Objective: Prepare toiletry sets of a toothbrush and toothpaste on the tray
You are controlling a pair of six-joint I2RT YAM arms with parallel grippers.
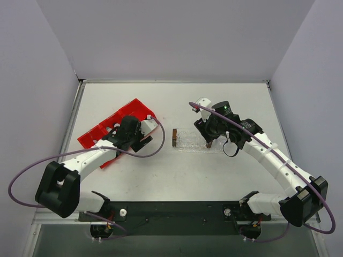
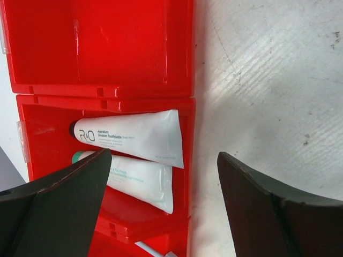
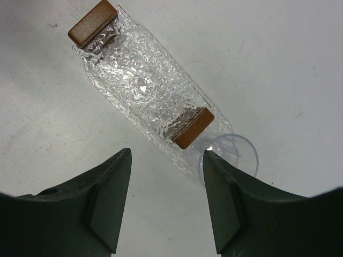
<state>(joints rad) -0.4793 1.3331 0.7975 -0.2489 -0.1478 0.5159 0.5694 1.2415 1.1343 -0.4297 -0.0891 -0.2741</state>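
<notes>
Poises left hand (image 2: 163,159), apart, over toothpaste (image 2: 128,136) in red bin (image 2: 107,43); right hand (image 3: 167,154), apart, above tray (image 3: 139,80) seemingly bearing rack (image 3: 193,127).

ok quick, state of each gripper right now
Left gripper: open, empty, above the toothpaste.
Right gripper: open, empty, above the tray end.

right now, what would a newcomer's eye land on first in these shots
The bright red bin left of centre grabs the eye first, with two white toothpaste tubes lying side by side in one compartment below the open left gripper. Mid-table lies the clear textured tray with brown blocks at its ends, and the open right gripper hovers at its right end.
</notes>
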